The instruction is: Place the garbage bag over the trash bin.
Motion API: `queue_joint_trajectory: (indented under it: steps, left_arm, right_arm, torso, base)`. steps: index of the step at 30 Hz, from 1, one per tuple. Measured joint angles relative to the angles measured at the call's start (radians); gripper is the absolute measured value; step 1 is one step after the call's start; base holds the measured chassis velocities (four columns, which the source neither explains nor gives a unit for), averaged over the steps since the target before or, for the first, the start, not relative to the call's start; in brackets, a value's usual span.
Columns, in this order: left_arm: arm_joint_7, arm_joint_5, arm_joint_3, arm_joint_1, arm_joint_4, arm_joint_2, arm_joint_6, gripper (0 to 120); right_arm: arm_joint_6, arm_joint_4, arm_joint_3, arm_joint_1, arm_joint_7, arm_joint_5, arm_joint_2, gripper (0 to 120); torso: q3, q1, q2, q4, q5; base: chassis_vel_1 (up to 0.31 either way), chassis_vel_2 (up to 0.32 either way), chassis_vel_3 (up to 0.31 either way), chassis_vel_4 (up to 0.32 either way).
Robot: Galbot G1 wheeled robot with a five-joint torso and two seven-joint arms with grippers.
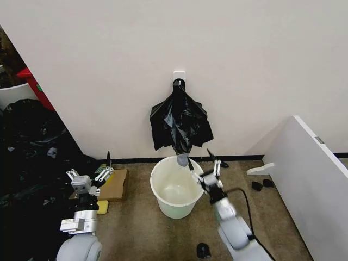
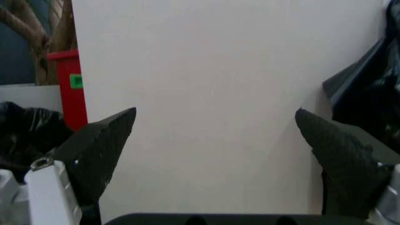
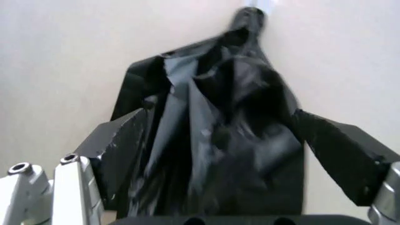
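Observation:
The cream-white trash bin (image 1: 163,204) stands lidless on the floor by the wall, with nothing over its rim. Above it a black bag bundle (image 1: 180,122) hangs from a white hook (image 1: 179,72), and its greyish lower tip reaches down to the bin's far rim. The garbage bag itself is out of view as a separate thing. My right gripper (image 1: 200,162) is open beside the bin's right rim, pointing up at the bundle (image 3: 218,140), with nothing between its fingers (image 3: 222,112). My left gripper (image 1: 89,169) is open off to the left, facing the bare wall (image 2: 216,111).
A big heap of black plastic (image 1: 32,157) fills the left side. A cardboard box (image 1: 115,185) and a yellow pad (image 1: 102,206) lie under the left arm. A white panel (image 1: 315,179) leans at the right. Small black pieces (image 1: 257,185) lie on the floor.

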Motion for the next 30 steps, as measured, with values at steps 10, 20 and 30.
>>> queue_joint_trajectory:
  steps: [10, 20, 30]
  left_arm:
    - [-0.001, 0.006, -0.007, -0.028, 0.056, -0.012, 0.002, 100]
    - [-0.005, 0.014, -0.009, -0.04, 0.083, -0.021, -0.006, 100]
    - [-0.005, 0.02, -0.005, -0.034, 0.082, -0.024, -0.012, 100]
  right_arm:
    - [-0.17, -0.163, -0.012, 0.12, 0.245, -0.52, 0.077, 77]
    - [-0.45, -0.231, -0.036, 0.138, 0.436, -0.796, 0.106, 87]
    - [-0.421, -0.195, -0.019, 0.132, 0.434, -0.842, 0.118, 73]
  torso:
    - [0.0, 0.0, 0.0, -0.0001, -0.0002]
    - [0.0, 0.0, 0.0, -0.0003, 0.0]
    - [0.0, 0.0, 0.0, -0.0002, 0.0]
  base:
    - [0.0, 0.0, 0.0, 0.0]
    - [0.0, 0.0, 0.0, 0.0]
    - [0.0, 0.0, 0.0, 0.0]
